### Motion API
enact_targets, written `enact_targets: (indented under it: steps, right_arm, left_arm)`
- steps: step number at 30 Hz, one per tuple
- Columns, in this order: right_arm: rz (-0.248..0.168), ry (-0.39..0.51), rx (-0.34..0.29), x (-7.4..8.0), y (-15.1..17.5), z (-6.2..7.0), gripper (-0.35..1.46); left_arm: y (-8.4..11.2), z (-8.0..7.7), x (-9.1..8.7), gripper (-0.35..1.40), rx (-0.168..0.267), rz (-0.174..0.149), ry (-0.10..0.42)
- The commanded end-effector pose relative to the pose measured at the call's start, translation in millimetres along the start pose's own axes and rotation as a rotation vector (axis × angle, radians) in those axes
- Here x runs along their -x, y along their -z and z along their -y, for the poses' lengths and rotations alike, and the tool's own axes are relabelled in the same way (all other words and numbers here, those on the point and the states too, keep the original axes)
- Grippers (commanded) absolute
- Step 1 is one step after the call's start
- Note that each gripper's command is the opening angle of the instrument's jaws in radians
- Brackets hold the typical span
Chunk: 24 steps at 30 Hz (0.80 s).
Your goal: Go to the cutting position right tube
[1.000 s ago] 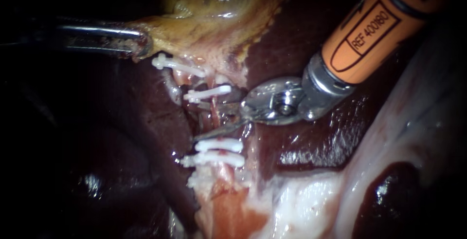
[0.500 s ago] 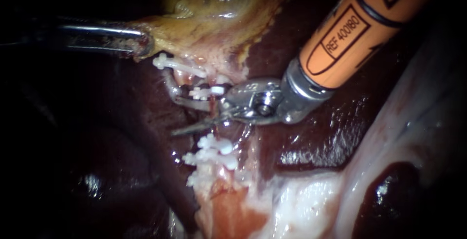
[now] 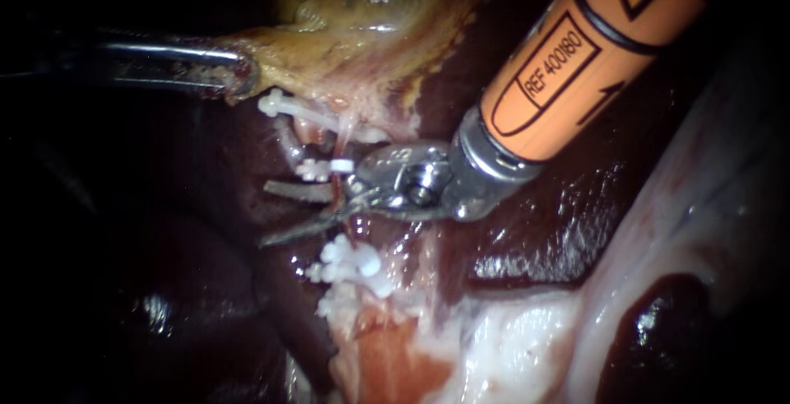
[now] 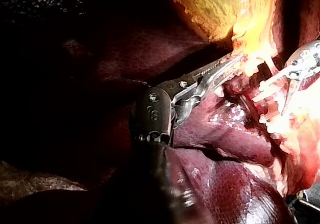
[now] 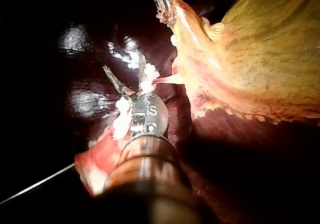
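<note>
Endoscope view: the right instrument (image 3: 271, 215) enters from 1 o'clock on an orange shaft, with its tip just left of centre. Its two thin blades stand apart with a clear gap and grip nothing. The right tube (image 3: 338, 183) is a thin pink-red strand running 12 to 6 between the upper clip (image 3: 323, 167) and the lower clip pair (image 3: 350, 260). It appears to sit deep in the gap, close to the blades' pivot. The blade tips reach past it toward 9 o'clock. A greyer tube (image 3: 285, 142) lies at 9 o'clock of the right tube, near the upper blade tip; contact can't be judged. One more clip (image 3: 292, 108) sits at 11 o'clock, beside the gallbladder (image 3: 370, 50) edge.

The left instrument (image 3: 234, 75) enters from 9 o'clock, its jaws clamped on the gallbladder's yellow edge and holding it taut. Dark liver (image 3: 527, 231) lies at 3 to 4 o'clock.

Right wrist view: a gap shows between the blades, with white clips on either side of them. Left wrist view: the jaws are closed on yellow tissue.

Judgement: positioning is nearly done. To do it well:
- Hold the blades open and square across the right tube.
- Centre the tube in the bare stretch, with the upper clip on one side and the lower pair on the other.
- Pull the tips back so only this tube lies in the gap and the grey one is clear.
- Avoid touching the clips.
- Keep the left instrument's tension steady.
</note>
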Motion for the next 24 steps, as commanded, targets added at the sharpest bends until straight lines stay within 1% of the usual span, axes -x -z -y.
enact_targets:
  steps: [1,5,8,24]
  right_arm:
    - [-0.003,0.007,-0.021,-0.5,0.1,0.5,1.43]
    - [-0.037,0.006,-0.046,-1.8,0.4,1.6,1.43]
    - [-0.052,0.000,-0.045,-2.3,0.6,1.9,1.43]
    - [-0.052,0.000,-0.046,-2.1,0.8,1.8,1.43]
  left_arm:
    - [0.0,0.0,0.0,-0.35,0.000,0.000,0.000]
    - [0.0,0.0,0.0,-0.35,0.000,0.000,0.000]
    - [0.0,0.1,0.0,-0.35,0.000,0.000,0.000]
    - [-0.1,0.3,0.1,-0.35,0.000,0.000,-0.001]
